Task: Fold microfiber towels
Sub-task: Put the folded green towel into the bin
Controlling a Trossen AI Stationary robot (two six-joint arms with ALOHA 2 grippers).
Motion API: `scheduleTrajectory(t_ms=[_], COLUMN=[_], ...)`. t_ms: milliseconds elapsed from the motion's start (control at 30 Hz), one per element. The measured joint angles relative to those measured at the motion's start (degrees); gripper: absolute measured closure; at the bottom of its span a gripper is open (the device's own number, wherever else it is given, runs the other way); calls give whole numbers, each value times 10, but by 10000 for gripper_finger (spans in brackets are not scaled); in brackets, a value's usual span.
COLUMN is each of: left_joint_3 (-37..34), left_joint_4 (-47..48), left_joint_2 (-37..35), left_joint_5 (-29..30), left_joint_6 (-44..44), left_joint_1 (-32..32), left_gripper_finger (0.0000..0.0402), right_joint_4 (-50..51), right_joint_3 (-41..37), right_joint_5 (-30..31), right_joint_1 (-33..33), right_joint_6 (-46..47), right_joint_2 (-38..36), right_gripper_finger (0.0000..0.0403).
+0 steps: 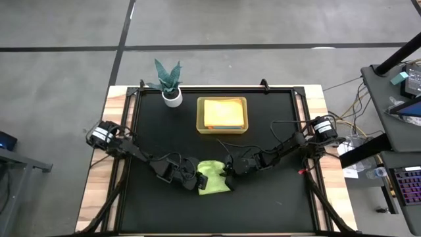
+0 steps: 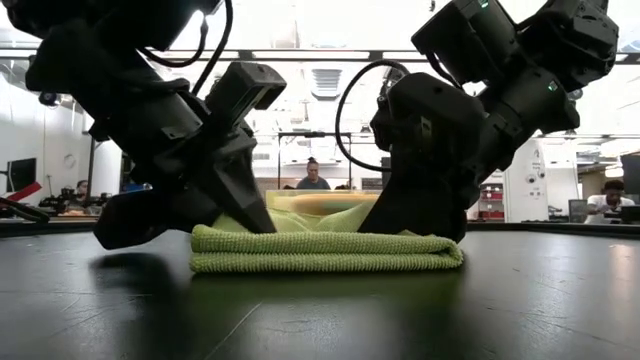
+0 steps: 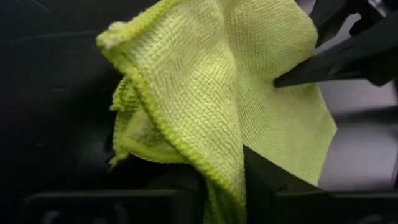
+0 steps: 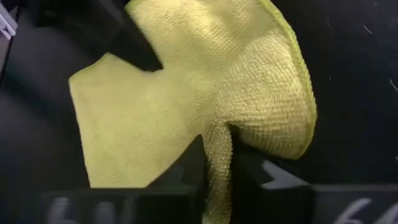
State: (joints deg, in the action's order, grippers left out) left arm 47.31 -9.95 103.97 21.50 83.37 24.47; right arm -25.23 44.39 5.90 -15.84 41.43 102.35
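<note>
1. We find the lime green towel lying near the front of the black surface, already doubled over.
2. The left gripper and right gripper each pinch a towel edge, we judge for the next fold.
3. The bin and plant stand close together, so we note little room between them.

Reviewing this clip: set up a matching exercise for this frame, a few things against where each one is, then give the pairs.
Things:
1. lime green towel
2. yellow bin
3. potted plant
4. left gripper

Places:
A. far left part of the mat
B. near edge of the mat, between both grippers
C. far middle of the mat
D. on the towel's left edge

Pairs: 1-B, 2-C, 3-A, 4-D
</note>
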Motion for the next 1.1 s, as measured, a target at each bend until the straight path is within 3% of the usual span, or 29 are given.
scheduleTrajectory(t_ms=[167, 367, 567, 900, 1100], left_joint_3=[-1, -1, -1, 0, 0], left_joint_4=[3, 3, 4, -3, -33], left_joint_2=[-6, -30, -92, -189, -197], left_joint_5=[2, 11, 31, 14, -53], left_joint_6=[-30, -75, -177, -397, -475], left_joint_1=[0, -8, -44, -184, -284], left_gripper_finger=[394, 394, 394, 394, 394], right_joint_4=[-1, 13, 62, 120, 134], right_joint_3=[0, 0, 0, 1, 1], right_joint_5=[1, 4, 45, 48, 23], right_joint_1=[0, 0, 15, 118, 206], right_joint_6=[-22, -53, -98, -185, -210], right_joint_2=[-8, -46, -106, -224, -265], right_gripper_finger=[388, 388, 389, 390, 390])
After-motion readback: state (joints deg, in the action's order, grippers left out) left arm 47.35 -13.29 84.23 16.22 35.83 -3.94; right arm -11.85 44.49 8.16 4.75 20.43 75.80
